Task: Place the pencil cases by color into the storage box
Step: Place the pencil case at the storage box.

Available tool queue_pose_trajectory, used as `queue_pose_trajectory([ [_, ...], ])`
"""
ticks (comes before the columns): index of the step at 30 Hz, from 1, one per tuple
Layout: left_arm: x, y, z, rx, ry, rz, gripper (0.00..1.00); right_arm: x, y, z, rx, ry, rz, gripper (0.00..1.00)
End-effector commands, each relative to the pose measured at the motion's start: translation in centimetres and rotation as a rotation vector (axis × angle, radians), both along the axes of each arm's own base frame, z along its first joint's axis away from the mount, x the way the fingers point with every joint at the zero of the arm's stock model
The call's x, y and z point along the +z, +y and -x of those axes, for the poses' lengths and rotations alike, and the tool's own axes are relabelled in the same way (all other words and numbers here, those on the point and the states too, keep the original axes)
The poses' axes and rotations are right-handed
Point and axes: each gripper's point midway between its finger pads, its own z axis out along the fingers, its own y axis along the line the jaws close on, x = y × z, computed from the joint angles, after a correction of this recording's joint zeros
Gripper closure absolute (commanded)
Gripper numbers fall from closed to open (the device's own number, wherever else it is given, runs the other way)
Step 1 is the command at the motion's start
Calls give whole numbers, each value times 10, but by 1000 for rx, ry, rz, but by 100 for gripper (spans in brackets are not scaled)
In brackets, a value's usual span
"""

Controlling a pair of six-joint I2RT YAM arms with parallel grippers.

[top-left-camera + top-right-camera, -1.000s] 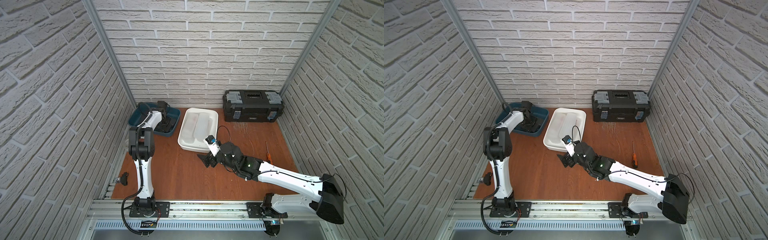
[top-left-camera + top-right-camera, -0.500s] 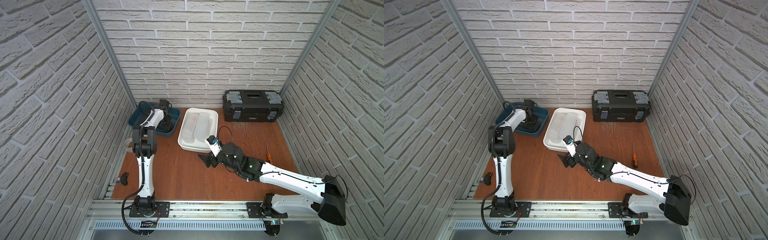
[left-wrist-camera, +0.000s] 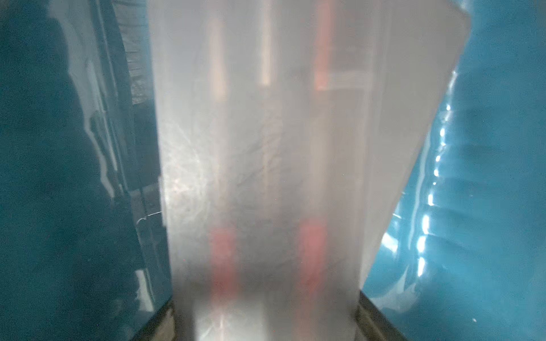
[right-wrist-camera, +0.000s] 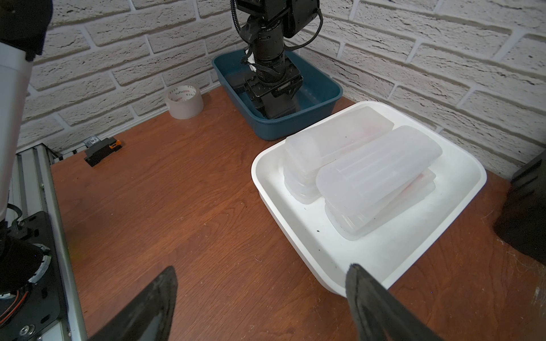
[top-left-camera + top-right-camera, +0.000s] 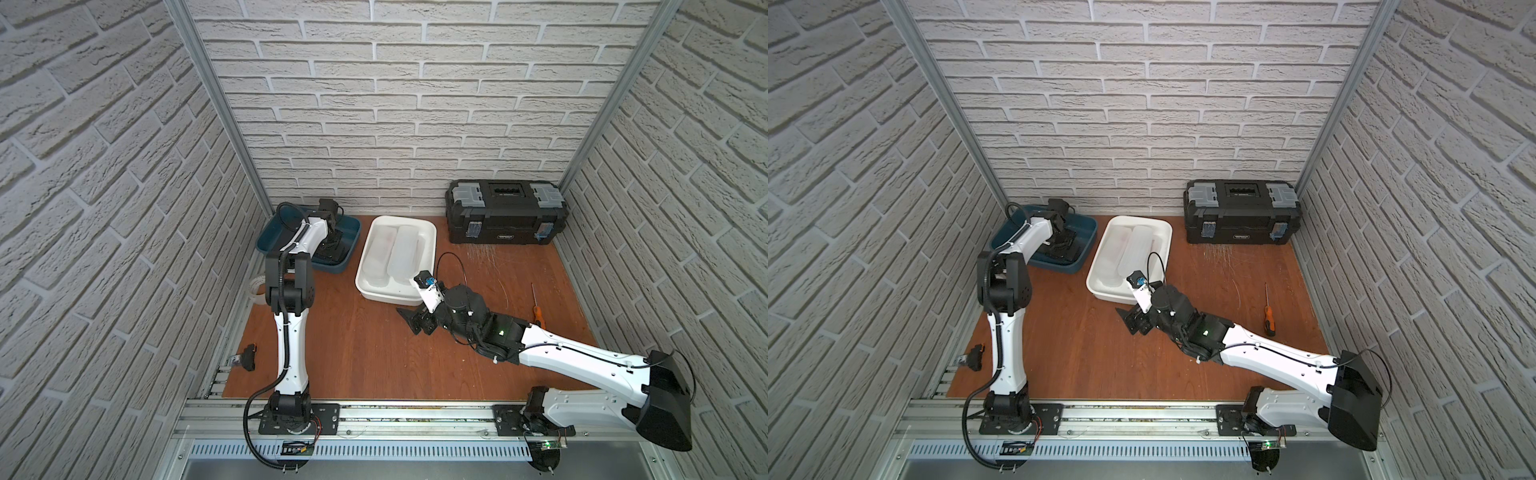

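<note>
Pencil case (image 3: 266, 177) red streaks: left wrist only

Clutter on the surface (image 5: 374, 357)
Black toolbox (image 5: 505, 212) against the back wall, orange-handled screwdriver (image 5: 537, 309) lying in front; tape roll (image 4: 184, 102) and small black gadget (image 4: 102, 152) along the left edge.

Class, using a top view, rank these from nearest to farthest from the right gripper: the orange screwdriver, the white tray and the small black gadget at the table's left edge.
1. white tray, just behind the right gripper.
2. orange screwdriver, out to its right.
3. small black gadget, far over at the table's left edge.
</note>
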Motion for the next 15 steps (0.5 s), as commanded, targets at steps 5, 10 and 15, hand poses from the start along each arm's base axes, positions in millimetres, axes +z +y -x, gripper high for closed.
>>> queue_pose_trajectory([
  [5, -32, -5, 14, -14, 97, 20, 23, 4, 3, 0, 1, -3, -20, 11],
  [10, -36, -4, 15, -17, 104, 31, 20, 4, 2, 0, -2, -5, -19, 11],
  [15, -30, -6, 9, -32, 81, 35, 19, 3, 2, 0, -1, -3, -18, 11],
])
